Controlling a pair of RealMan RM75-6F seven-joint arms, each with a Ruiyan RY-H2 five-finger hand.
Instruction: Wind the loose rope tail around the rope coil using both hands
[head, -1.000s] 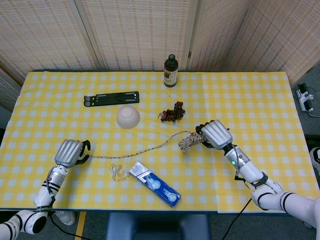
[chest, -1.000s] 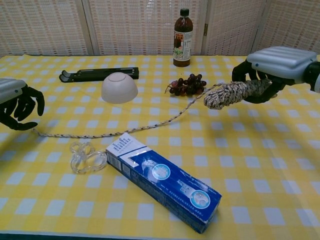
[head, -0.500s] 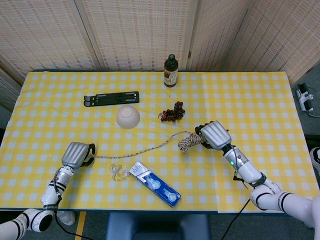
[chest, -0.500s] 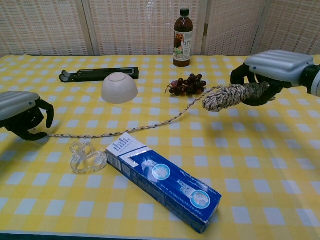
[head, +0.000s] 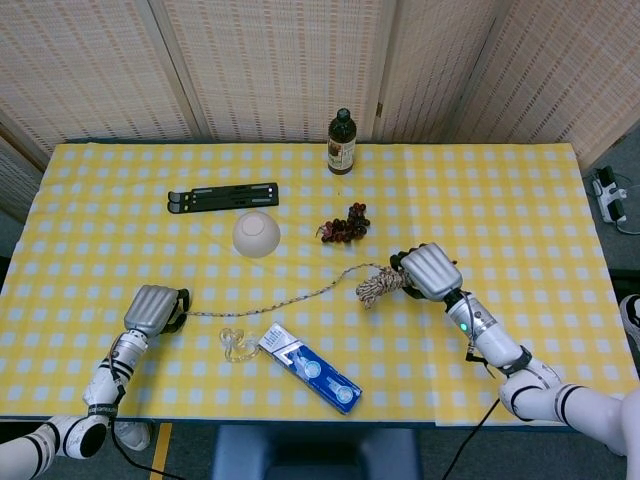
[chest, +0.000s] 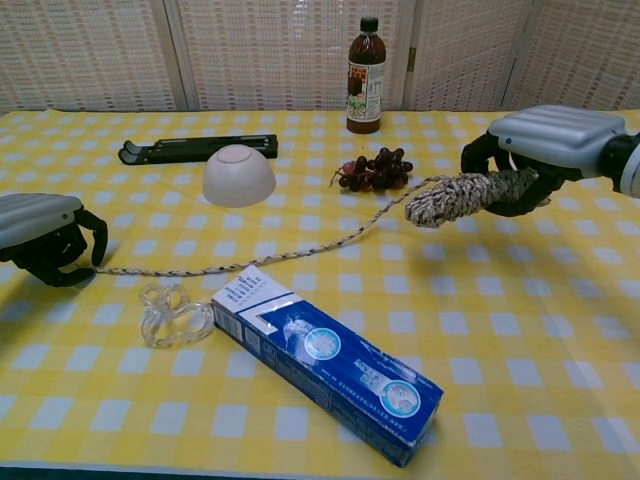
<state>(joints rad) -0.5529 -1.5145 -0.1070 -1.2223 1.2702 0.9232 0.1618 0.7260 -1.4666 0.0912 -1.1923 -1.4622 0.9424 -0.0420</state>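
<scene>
Gripping the rope coil (chest: 462, 196) in my right hand (chest: 548, 142), I hold it above the table (chest: 560, 330). My left hand (chest: 42, 232) has curled fingers on the rope tail (chest: 250, 262) end.

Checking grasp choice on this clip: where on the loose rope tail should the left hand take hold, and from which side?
Best near the free end of the rope tail, where it lies flat on the table right by the left hand. Come from above and pinch across the thin cord. The right hand holds the rope coil lifted, so a grip at the far end probably leaves most length for winding.
</scene>
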